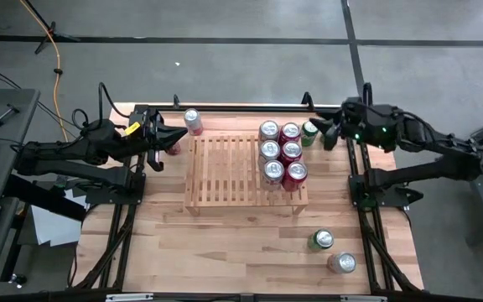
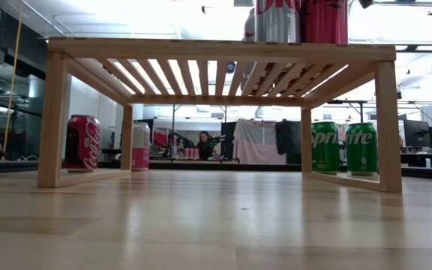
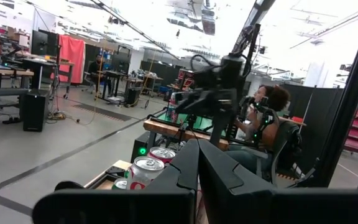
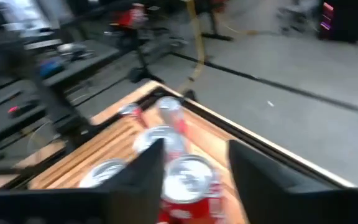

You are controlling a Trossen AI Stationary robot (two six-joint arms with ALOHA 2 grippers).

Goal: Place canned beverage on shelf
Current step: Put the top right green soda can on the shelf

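Standing on the wooden table (image 1: 225,243), the shelf (image 1: 225,172) carries six cans (image 1: 280,153) in two rows on its right part, silver ones beside red ones. A green can (image 1: 309,132) stands on the table just beside the shelf's far right corner, with the right gripper (image 1: 329,132) next to it, fingers parted and empty. The left gripper (image 1: 177,137) hangs beside the shelf's far left corner, fingers pressed together, grasping nothing. Near it stands a pink-and-silver can (image 1: 193,121). Two more cans (image 1: 331,251) stand well apart, near the table's front right.
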